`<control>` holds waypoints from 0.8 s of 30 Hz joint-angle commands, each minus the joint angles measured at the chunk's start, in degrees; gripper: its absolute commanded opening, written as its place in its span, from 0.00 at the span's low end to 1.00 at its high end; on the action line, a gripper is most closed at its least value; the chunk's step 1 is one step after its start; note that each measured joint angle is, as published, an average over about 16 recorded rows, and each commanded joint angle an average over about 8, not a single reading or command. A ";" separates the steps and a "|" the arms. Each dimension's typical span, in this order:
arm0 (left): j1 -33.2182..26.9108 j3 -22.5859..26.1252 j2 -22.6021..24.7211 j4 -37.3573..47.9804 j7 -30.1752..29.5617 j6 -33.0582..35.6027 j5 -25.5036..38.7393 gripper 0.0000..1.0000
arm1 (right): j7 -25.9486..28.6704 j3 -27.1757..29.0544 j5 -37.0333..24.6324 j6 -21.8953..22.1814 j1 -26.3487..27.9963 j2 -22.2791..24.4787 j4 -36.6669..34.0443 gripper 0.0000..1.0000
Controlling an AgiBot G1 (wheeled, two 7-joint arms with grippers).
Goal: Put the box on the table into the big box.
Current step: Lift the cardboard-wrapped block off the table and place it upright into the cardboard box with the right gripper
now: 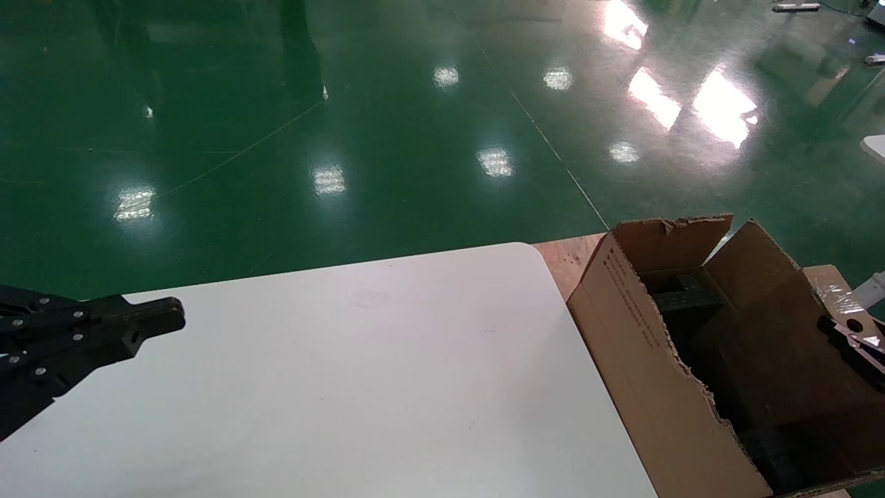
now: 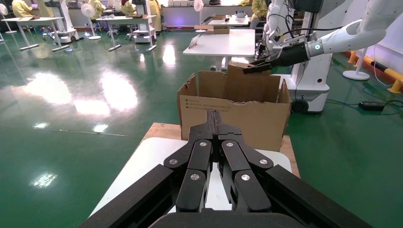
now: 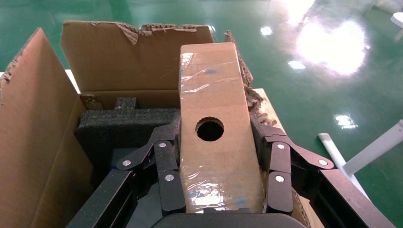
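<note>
The small taped brown box, with a round black hole on its face, sits between the fingers of my right gripper, which is shut on it. It is at the right side of the big box, beside the torn flap. In the head view the small box and right gripper are at the far right edge, by the big box. My left gripper is shut and empty over the left side of the white table. It also shows in the left wrist view.
Black foam blocks line the bottom of the big box. The big box stands on a wooden board beside the table's right edge. Shiny green floor surrounds everything. Other tables and robots stand far off in the left wrist view.
</note>
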 commanded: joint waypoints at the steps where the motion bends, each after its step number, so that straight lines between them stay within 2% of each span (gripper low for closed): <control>1: 0.00 0.00 0.00 0.00 0.00 0.00 0.00 0.00 | 0.40 -0.23 0.52 -0.18 -0.50 -0.32 -0.56 0.00; 11: 0.00 0.00 0.00 0.00 0.00 0.00 0.00 0.00 | 1.42 -0.89 2.03 -1.21 -2.25 -1.16 -1.70 0.00; 12: 0.00 0.00 0.00 0.00 0.00 0.00 0.00 0.00 | 1.52 -0.94 2.09 -1.29 -2.38 -1.22 -1.78 0.02; 13: 0.00 0.00 0.00 0.00 0.00 0.00 0.00 0.04 | 1.62 -0.99 2.14 -1.36 -2.49 -1.27 -1.88 0.10; 19: 0.00 0.00 0.00 0.00 0.00 -0.01 0.00 0.77 | 2.06 -1.23 2.15 -1.62 -2.94 -1.44 -2.41 0.85; 20: 0.01 0.00 0.00 0.01 0.00 -0.01 0.00 0.89 | 2.11 -1.25 2.14 -1.64 -2.97 -1.46 -2.49 0.95; 21: 0.01 0.00 0.00 0.01 0.00 -0.01 0.00 0.98 | 2.15 -1.27 2.14 -1.65 -2.99 -1.47 -2.56 1.00; 24: 0.01 -0.01 0.00 0.01 0.00 -0.01 0.00 1.00 | 2.25 -1.31 2.15 -1.65 -3.06 -1.51 -2.70 1.00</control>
